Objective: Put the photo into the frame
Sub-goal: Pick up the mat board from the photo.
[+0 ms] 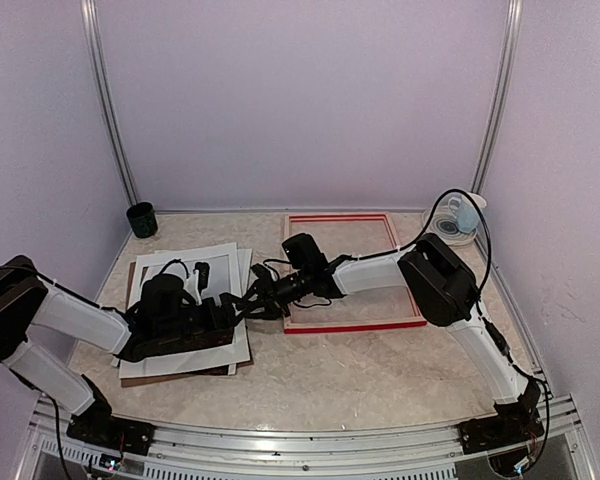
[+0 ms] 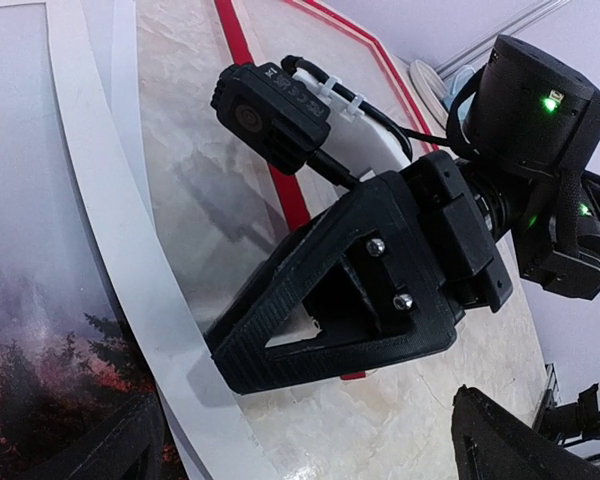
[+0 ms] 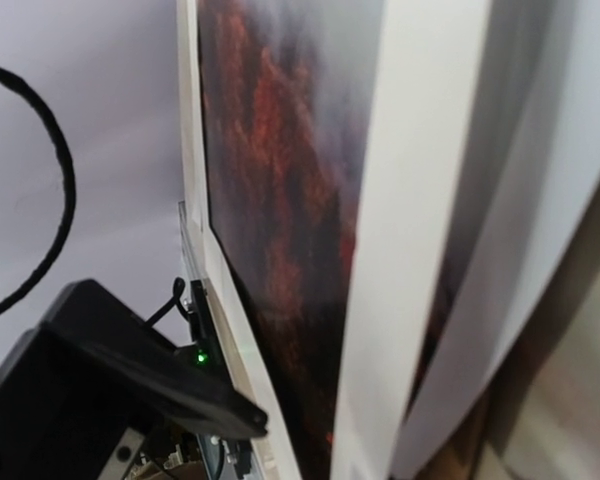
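Reaching across from the red frame [image 1: 340, 218], which lies flat mid-desk, the right gripper [image 1: 258, 300] crowds the stack's right edge; I cannot tell whether it grips anything. The photo [image 3: 280, 200] lies under the white mat [image 2: 100, 200] near the desk's [image 1: 360, 380] left edge. The left gripper [image 1: 230, 312] hovers there, spread wide. A dark cup [image 1: 141, 219] and a pale mug [image 1: 462, 215] occupy the back corners.

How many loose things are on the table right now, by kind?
Red frame: 1
Photo: 1
White card sheets: 2 (windowed mat, sheet beneath)
Brown backing board: 1
Cups: 2 (dark green cup, pale cup)
Saucer: 1
Total: 8
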Available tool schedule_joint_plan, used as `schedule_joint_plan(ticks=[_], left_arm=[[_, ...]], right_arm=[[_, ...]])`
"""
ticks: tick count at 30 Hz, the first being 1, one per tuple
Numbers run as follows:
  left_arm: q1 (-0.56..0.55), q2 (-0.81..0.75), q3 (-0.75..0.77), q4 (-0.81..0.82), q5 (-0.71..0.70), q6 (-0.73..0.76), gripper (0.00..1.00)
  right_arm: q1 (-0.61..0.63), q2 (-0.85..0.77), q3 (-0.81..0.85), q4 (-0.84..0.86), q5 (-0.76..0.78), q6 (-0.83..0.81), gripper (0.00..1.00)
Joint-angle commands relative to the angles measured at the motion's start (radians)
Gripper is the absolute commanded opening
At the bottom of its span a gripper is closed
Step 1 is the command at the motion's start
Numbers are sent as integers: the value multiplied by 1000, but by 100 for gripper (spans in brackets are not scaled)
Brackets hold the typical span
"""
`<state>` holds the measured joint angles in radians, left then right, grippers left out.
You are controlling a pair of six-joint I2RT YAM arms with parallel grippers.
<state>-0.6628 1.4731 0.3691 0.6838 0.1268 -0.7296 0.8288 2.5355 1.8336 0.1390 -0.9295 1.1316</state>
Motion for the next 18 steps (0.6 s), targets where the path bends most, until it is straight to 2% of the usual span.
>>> schedule_joint_plan(ticks=[1,9,18], left_arm=[[-4,7,6,10,-15,-16,99],[-3,28,31,-59,-77,-61,99],[31,68,28,11,-17,-110,99]], right_arm=[[-6,37,-29,-15,-7,0,35],[-8,38,-36,-9,-9,-1,35],[-7,39,-37,-5,-15,-1,35]])
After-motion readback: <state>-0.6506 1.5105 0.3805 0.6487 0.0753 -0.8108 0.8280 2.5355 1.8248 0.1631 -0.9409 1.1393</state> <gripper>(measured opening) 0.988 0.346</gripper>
